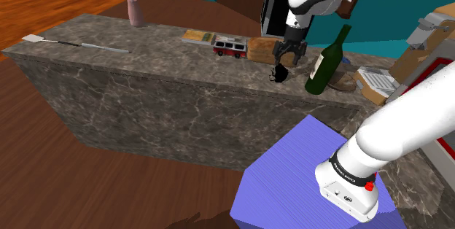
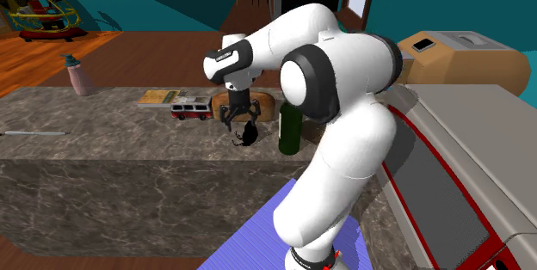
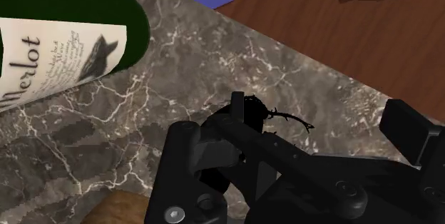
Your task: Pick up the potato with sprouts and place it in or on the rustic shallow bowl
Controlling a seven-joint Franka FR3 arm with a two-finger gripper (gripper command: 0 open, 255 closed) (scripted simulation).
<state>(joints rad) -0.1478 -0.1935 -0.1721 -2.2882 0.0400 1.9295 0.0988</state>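
We saw the all-black two-finger gripper [image 1: 286,57] spread wide, clasping nothing. The dark, sprouted potato [image 1: 280,73] sat just beneath its fingertips on the marbled grey counter [image 1: 146,82], with a green wine bottle [image 1: 326,63] nearby.

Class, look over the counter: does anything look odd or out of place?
The potato below the gripper is black, with thin sprouts sticking out. A red toy van stands on the counter. Nothing is spilled.
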